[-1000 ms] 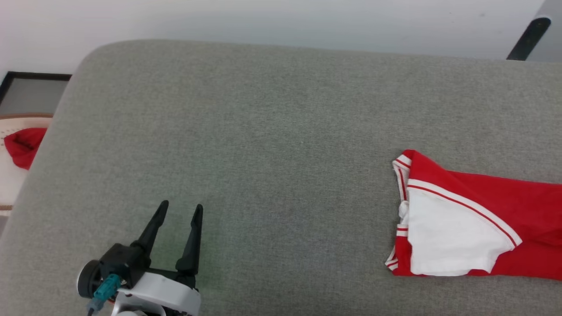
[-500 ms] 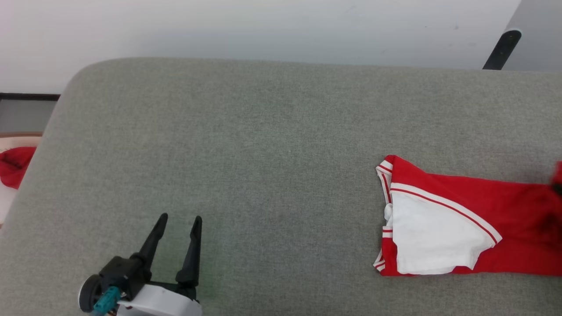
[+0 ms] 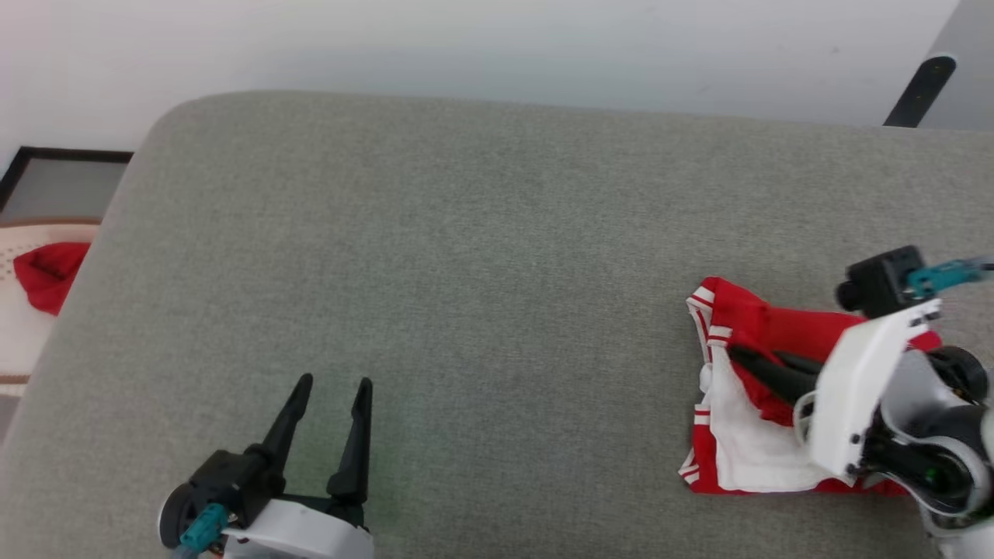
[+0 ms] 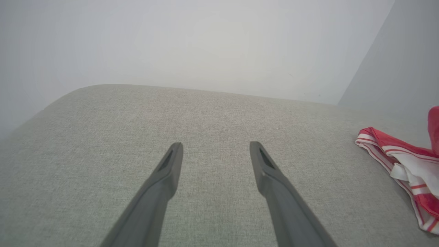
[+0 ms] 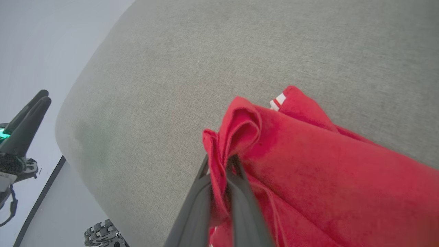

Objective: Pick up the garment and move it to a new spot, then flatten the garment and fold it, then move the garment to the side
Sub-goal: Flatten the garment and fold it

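The garment, a red jersey with a white sleeve and red-white striped trim, lies bunched at the right of the grey cushion. My right gripper reaches in from the right, pointing left, shut on a fold of its red cloth. In the right wrist view the gripper pinches a raised red fold of the garment between its fingers. My left gripper hovers open over bare cushion at the lower left, well apart from the garment. The left wrist view has that open gripper holding nothing, with the garment at its right edge.
A small plain red cloth lies on a pale surface past the cushion's left edge. A black-framed panel sits behind it. A dark slanted leg stands at the upper right. A white wall runs behind the cushion.
My right arm has come into view from the right, shut on the garment, and has drawn its right part leftwards into a shorter bunch. The camera shifted slightly. The left gripper stays open.
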Motion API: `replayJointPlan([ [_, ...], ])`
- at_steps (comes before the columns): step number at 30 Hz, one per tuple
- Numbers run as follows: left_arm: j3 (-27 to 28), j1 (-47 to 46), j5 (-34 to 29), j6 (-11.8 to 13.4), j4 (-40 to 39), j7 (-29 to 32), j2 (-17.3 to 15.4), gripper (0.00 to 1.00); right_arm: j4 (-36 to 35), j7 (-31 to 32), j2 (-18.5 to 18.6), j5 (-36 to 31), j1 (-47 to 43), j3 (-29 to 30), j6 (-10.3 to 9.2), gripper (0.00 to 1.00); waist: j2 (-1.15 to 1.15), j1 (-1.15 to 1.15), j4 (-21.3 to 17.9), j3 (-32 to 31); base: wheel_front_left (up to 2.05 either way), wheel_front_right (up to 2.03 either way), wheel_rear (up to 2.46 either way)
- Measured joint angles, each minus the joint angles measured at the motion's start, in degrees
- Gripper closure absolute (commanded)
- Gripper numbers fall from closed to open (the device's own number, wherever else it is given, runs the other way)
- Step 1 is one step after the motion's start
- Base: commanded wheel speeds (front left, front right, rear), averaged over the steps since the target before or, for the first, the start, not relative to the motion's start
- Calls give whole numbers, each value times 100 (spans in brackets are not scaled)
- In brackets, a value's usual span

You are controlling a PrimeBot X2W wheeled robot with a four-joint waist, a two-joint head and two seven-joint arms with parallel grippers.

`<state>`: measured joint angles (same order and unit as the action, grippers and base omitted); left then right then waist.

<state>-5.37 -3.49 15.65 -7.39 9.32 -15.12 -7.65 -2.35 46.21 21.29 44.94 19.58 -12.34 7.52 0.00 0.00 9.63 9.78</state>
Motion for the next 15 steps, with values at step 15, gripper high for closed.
replayJointPlan([
  [15,-86,-122,151,0,123,1,46,0,1141,-1143,-158,-320,381,-650,0,100,0,0,83,144,0,0,0],
])
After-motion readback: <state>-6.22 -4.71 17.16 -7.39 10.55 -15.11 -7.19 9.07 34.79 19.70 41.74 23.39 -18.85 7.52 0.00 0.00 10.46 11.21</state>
